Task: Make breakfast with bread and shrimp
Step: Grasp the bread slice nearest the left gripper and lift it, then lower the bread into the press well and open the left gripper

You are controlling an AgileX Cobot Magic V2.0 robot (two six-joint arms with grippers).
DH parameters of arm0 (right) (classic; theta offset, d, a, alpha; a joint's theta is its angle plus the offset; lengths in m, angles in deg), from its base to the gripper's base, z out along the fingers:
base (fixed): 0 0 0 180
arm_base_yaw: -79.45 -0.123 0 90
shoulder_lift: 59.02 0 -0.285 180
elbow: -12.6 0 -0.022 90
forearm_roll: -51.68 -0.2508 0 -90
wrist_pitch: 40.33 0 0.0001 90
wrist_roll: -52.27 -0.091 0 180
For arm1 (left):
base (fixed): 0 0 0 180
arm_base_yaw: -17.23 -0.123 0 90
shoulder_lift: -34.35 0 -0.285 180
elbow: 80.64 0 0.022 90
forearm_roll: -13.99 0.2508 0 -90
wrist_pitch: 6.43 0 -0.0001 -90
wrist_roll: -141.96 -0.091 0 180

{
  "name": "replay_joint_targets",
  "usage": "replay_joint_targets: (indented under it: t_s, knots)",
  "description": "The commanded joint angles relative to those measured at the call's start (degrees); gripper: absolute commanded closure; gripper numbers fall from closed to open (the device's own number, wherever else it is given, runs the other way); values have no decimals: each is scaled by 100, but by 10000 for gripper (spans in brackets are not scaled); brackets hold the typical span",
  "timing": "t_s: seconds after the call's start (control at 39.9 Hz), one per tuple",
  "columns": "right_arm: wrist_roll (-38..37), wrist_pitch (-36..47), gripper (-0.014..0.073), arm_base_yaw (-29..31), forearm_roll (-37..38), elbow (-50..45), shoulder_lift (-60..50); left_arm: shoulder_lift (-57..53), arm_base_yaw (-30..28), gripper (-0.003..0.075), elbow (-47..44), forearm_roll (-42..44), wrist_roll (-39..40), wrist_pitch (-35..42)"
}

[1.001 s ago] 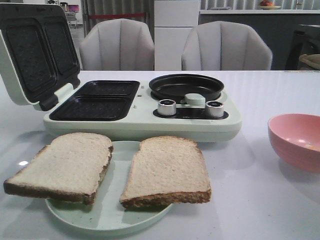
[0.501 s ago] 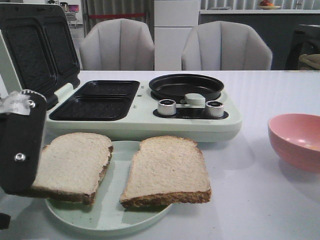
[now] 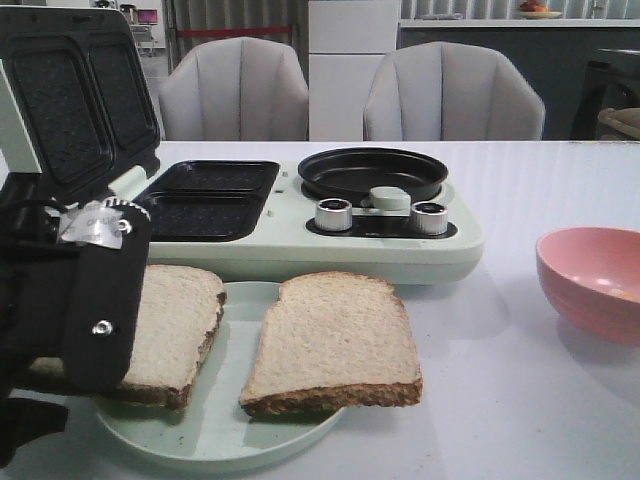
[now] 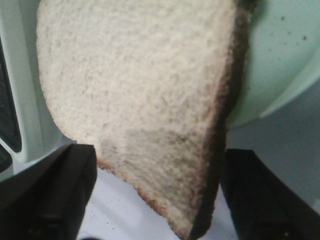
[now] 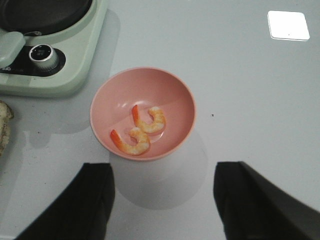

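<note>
While the left gripper (image 4: 155, 200) hung low at the near left with jaws spread wide, one on each side of the left bread slice's (image 3: 175, 320) corner and gripping nothing, both slices lay on the pale green plate (image 3: 225, 420). Farther right, the right gripper (image 5: 162, 200), equally open and empty, hovered on the near side of the pink bowl (image 3: 590, 285) with two shrimp. Beyond stood the open sandwich maker (image 3: 290, 245).

pale beige bread (image 3: 333, 340) showing off brown crusts, mint green plate (image 3: 225, 425) sporting tiny dark speckles, pink bowl (image 5: 143, 120) holding orange-and-white shrimp (image 5: 140, 131), sage green breakfast maker (image 3: 300, 250) wearing black waffle-textured plates, white table (image 3: 520, 400) gleaming
</note>
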Motion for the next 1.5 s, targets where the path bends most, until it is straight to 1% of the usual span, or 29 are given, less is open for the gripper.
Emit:
replay_joint_targets:
  t_s: [0.0, 0.13, 0.18, 0.25, 0.43, 0.55, 0.68, 0.83, 0.9, 1.1, 1.23, 1.4, 1.48]
  knots:
    - [50, 364, 55, 23, 54, 195, 32, -120, 30, 289, 165, 99, 97, -264]
    - [50, 364, 55, 23, 54, 195, 32, -120, 41, 486, 165, -37, 125, -276]
    - [50, 364, 55, 23, 54, 195, 32, -130, 41, 552, 165, -106, 125, -315]
    - [50, 364, 55, 23, 54, 195, 32, -142, 222, 625, 165, -229, 125, -729]
    - [50, 364, 55, 23, 54, 195, 32, -582, 1029, 619, 165, -617, 125, -1837]
    - [50, 364, 55, 23, 54, 195, 32, -1017, 1443, 619, 165, -558, 125, -2531]
    - [50, 364, 55, 23, 54, 195, 32, -1487, 1691, 619, 165, -181, 125, -2985]
    - [50, 364, 55, 23, 54, 195, 32, -1915, 1633, 619, 202, 136, 125, -3038]
    - [50, 364, 55, 23, 54, 195, 32, -1970, 1448, 619, 303, 252, 125, -2938]
    - [50, 364, 55, 23, 54, 195, 32, -1911, 520, 619, 713, 360, 28, -2255]
    - [50, 364, 55, 23, 54, 195, 32, -1906, 81, 619, 879, 370, -19, -1931]
    - [50, 364, 55, 23, 54, 195, 32, -1820, -387, 619, 1092, 685, -19, -691]
    - [50, 364, 55, 23, 54, 195, 32, -1627, -524, 619, 1276, 718, -19, -464]
